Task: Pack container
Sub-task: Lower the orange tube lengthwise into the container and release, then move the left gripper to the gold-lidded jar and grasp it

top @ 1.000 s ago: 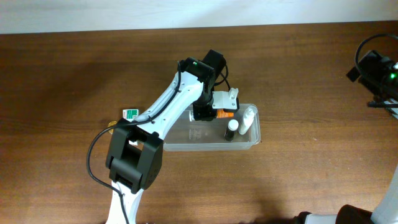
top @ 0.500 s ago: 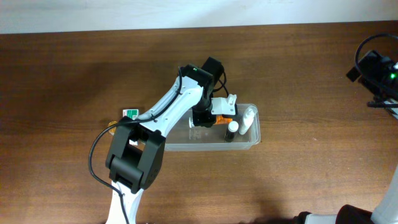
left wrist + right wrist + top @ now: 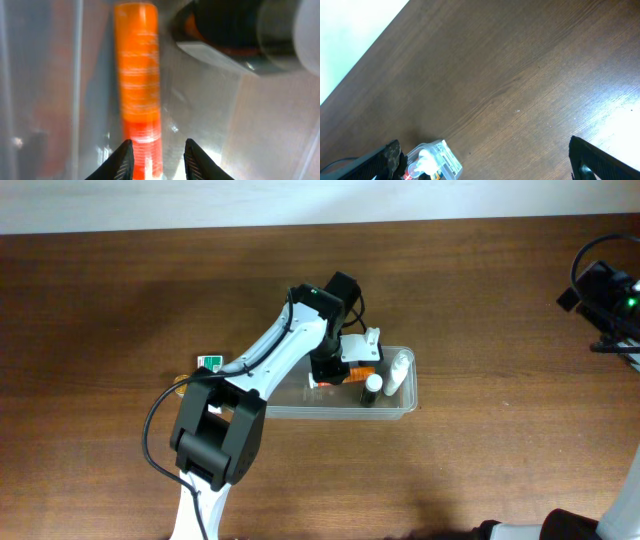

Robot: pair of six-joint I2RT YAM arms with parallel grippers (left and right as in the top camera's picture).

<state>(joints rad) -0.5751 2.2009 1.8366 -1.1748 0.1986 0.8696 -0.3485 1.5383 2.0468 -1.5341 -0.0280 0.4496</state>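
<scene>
Overhead, the container (image 3: 330, 412) lies long-axis left-right; left end effector (image 3: 157, 152) barely parted astride orange tube (image 3: 136, 75), right end effector (image 3: 485, 160) agape.

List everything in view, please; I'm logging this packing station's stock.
table: one, brown wood, under everything
container: one, clear, middle of table
tube: one, orange, inside container
white bottle: one, white, inside container, right end
small bottle: one, black and white, inside container beside white bottle
packet: one, green and white, on table left of container
left end effector: one, open, over the tube
right end effector: one, open, above bare table
</scene>
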